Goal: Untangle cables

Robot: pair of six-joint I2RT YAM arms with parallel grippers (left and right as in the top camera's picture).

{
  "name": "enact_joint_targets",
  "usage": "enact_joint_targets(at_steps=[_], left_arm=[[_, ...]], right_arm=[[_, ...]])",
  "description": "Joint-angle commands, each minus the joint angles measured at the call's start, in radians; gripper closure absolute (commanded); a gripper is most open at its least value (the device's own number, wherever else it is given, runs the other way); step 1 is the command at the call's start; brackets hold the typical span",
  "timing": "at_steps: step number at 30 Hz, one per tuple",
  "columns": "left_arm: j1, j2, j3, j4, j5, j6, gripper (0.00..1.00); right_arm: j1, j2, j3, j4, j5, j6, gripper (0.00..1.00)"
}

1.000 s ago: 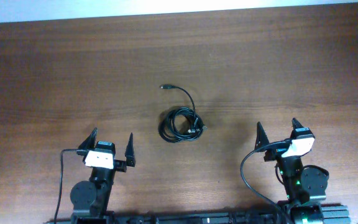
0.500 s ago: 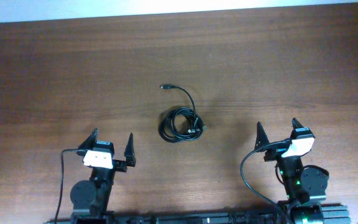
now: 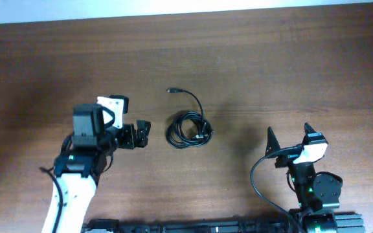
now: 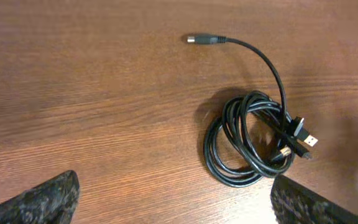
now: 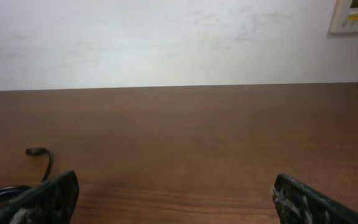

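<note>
The cables (image 3: 188,129) are thin black cords coiled together on the brown table, with one loose end and plug (image 3: 171,90) trailing up and left. In the left wrist view the coil (image 4: 250,140) lies ahead of the fingers, with small plugs at its right side (image 4: 303,140). My left gripper (image 3: 141,134) is open, just left of the coil and apart from it. My right gripper (image 3: 289,141) is open and empty at the front right, far from the coil. The right wrist view shows only the plug end (image 5: 36,152) and part of the coil at its far left.
The wooden table (image 3: 290,71) runs to a white wall along the back edge. A wall panel (image 5: 356,14) shows at the top right of the right wrist view. The right arm's own thick wire (image 3: 259,184) loops beside its base.
My left arm has swung up from the front edge toward the middle, bringing its open gripper next to the coil's left side. The right arm and the cables have not moved.
</note>
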Motion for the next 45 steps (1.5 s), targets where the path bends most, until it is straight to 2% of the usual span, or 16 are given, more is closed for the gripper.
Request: enact_joint_targets(at_steps=[1,5,6,9,13,16,22,24,27,30,33,34,36,39,43,45], left_arm=[[0.003,0.072,0.035,0.047,0.067,-0.007,0.01],[-0.040,0.118,0.035,0.192,0.098,-0.137,0.01],[-0.089,0.141,0.035,0.189,0.098,-0.143,0.07],[-0.245,0.249,0.035,0.183,0.046,-0.380,0.16],[-0.359,0.360,0.035,0.140,0.050,-0.644,0.16],[-0.421,0.442,0.035,0.200,0.046,-0.662,0.16],[-0.436,0.592,0.035,0.438,0.010,-0.683,0.32],[-0.436,0.599,0.035,0.535,-0.018,-0.676,0.62],[-0.436,0.599,0.053,0.595,-0.011,-0.549,1.00],[-0.436,0.593,0.126,0.586,0.208,-0.358,1.00],[-0.436,0.593,0.153,0.576,0.274,-0.341,1.00],[-0.436,0.593,0.153,0.552,0.326,-0.341,1.00],[-0.436,0.593,0.153,0.560,0.451,-0.341,1.00],[-0.436,0.593,0.153,0.595,0.575,-0.341,1.00],[-0.437,0.593,0.153,0.568,0.537,-0.341,0.98],[-0.475,0.598,0.153,0.497,0.272,-0.341,0.85]], right_arm=[[0.006,-0.001,-0.004,-0.006,0.011,-0.006,0.02],[0.006,0.139,0.137,-0.201,0.056,-0.006,0.01],[0.006,0.207,0.192,-0.223,0.055,-0.006,0.02],[0.006,0.499,0.431,-0.368,0.050,-0.006,0.02],[0.006,0.719,0.595,-0.428,-0.012,-0.006,0.02],[0.006,0.762,0.600,-0.428,-0.034,-0.006,0.02],[0.006,0.762,0.600,-0.427,-0.187,-0.006,0.02],[0.006,0.762,0.600,-0.425,-0.212,-0.006,0.01],[0.006,0.762,0.600,-0.425,-0.212,-0.006,0.01],[0.006,0.774,0.600,-0.393,-0.287,-0.006,0.01],[0.006,0.840,0.600,-0.363,-0.362,-0.006,0.09],[0.006,0.883,0.600,-0.356,-0.409,-0.006,0.19],[0.006,1.022,0.600,-0.337,-0.494,-0.006,0.28],[0.006,1.192,0.600,-0.246,-0.606,-0.006,0.29],[0.006,1.240,0.600,-0.183,-0.626,-0.006,0.30],[0.006,1.240,0.600,-0.183,-0.568,-0.006,0.30]])
